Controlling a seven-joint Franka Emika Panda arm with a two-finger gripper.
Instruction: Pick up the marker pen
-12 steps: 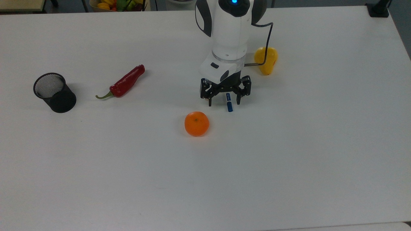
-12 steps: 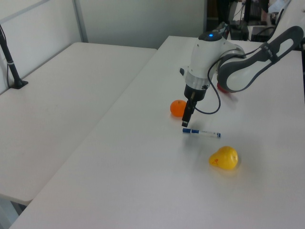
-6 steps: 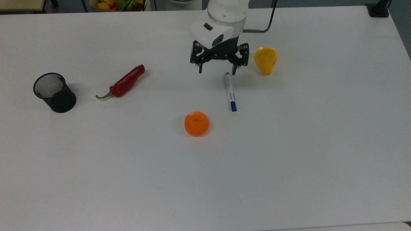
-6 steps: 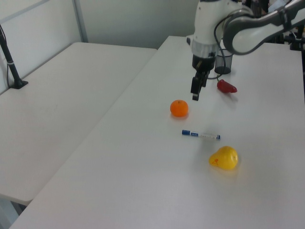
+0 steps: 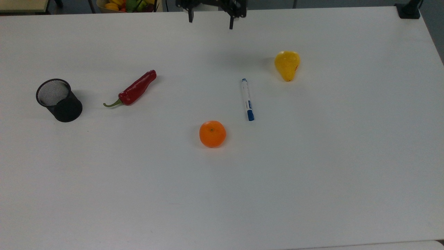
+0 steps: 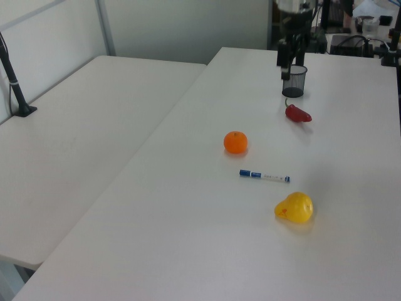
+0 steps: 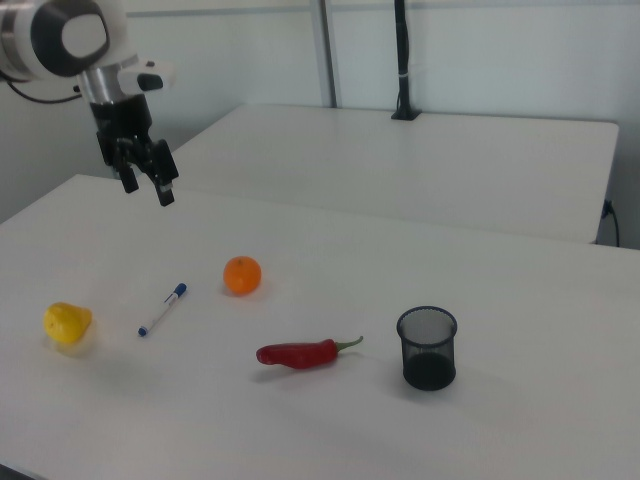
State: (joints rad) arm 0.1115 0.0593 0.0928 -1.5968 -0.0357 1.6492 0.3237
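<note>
The marker pen [image 5: 247, 99] lies flat on the white table [image 5: 312, 173], white barrel with its blue cap toward the top view's bottom. It also lies between the orange and the pear in the left view [image 6: 264, 176] and the right view [image 7: 163, 309]. My gripper [image 5: 210, 21] hangs open and empty, high above the table at the top view's upper edge, far from the pen. In the right view the gripper [image 7: 148, 190] is raised above and behind the pen. In the left view the gripper [image 6: 291, 53] hangs above the mesh cup.
An orange [image 5: 212, 133] sits close to the pen's cap. A yellow pear [image 5: 287, 65] lies to the top view's right of the pen. A red chili [image 5: 133, 89] and a black mesh cup [image 5: 59, 100] are at the top view's left. A second table [image 6: 75, 144] adjoins.
The gripper has risen and drawn back from over the pen toward the top view's upper edge, still open. The pen stays on the table where it was.
</note>
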